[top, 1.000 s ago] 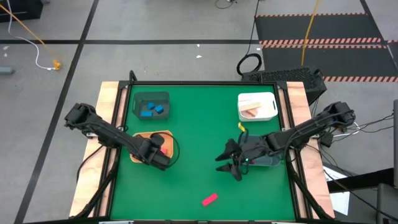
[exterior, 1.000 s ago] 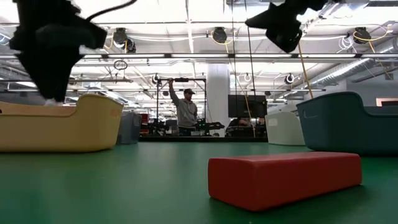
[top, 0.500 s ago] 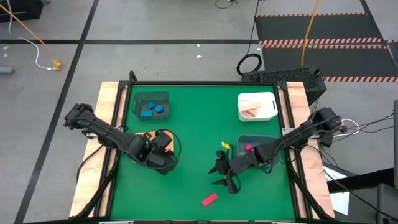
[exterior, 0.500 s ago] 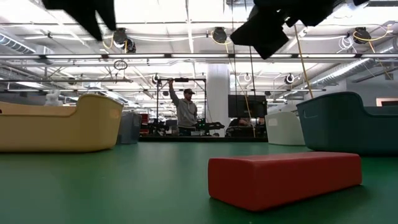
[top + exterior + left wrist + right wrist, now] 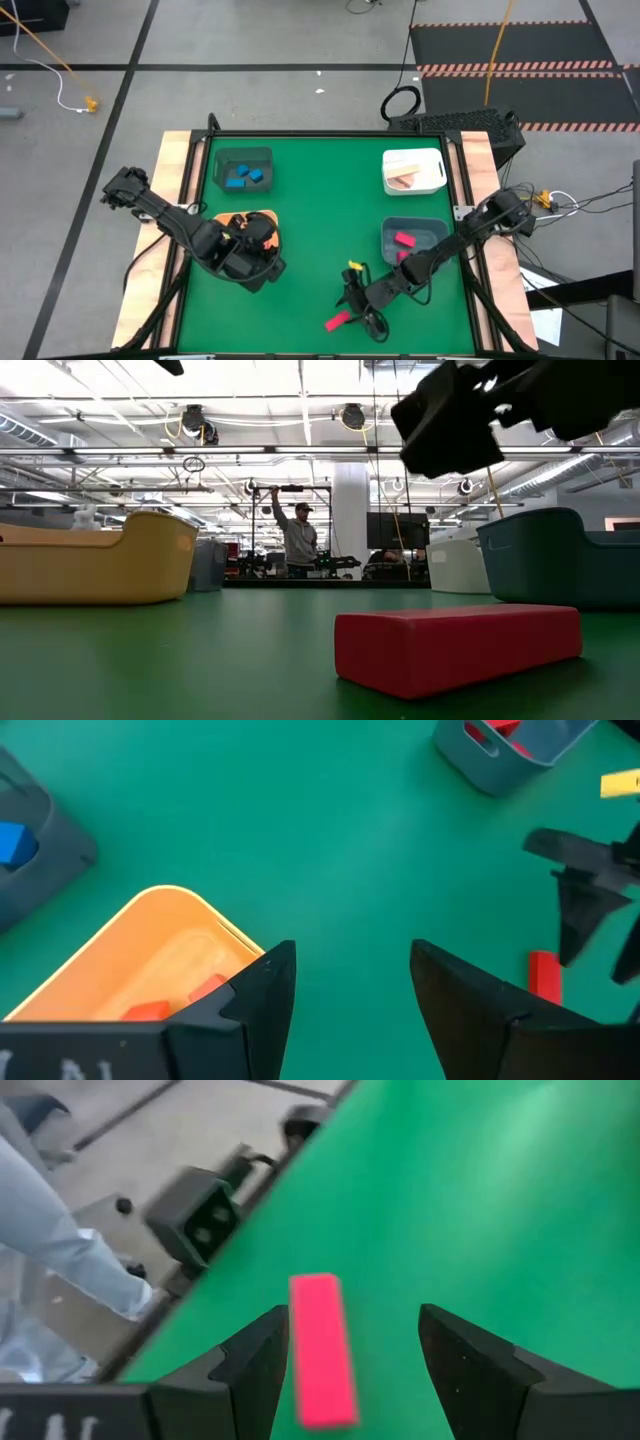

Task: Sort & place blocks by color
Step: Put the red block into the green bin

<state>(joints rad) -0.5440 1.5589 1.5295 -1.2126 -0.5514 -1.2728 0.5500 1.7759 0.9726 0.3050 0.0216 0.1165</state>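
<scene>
A red bar block (image 5: pixel 337 321) (image 5: pixel 322 1348) lies flat on the green table near its front edge. My right gripper (image 5: pixel 358 306) (image 5: pixel 352 1320) hangs open just above and to the right of it, touching nothing. In the low view the right gripper (image 5: pixel 450 425) is well clear of the bar (image 5: pixel 458 645). My left gripper (image 5: pixel 262 262) (image 5: pixel 352 948) is open and empty, raised over the near side of the orange bin (image 5: pixel 120 960). That bin holds reddish pieces (image 5: pixel 150 1010). Two more red blocks lie in the grey-blue bin (image 5: pixel 413 222).
A dark green bin (image 5: pixel 245 155) with blue blocks stands at the far left, and a white bin (image 5: pixel 413 156) with tan pieces at the far right. Open green table lies between the bins. A person (image 5: pixel 297 540) stands far behind the table; trouser legs show beyond its near edge.
My right gripper has left the grey-blue bin, gone toward the table's near edge and leftward, sunk and rolled, and now hangs by the red bar. My left gripper has risen out of the orange bin and drawn a little toward the table's middle.
</scene>
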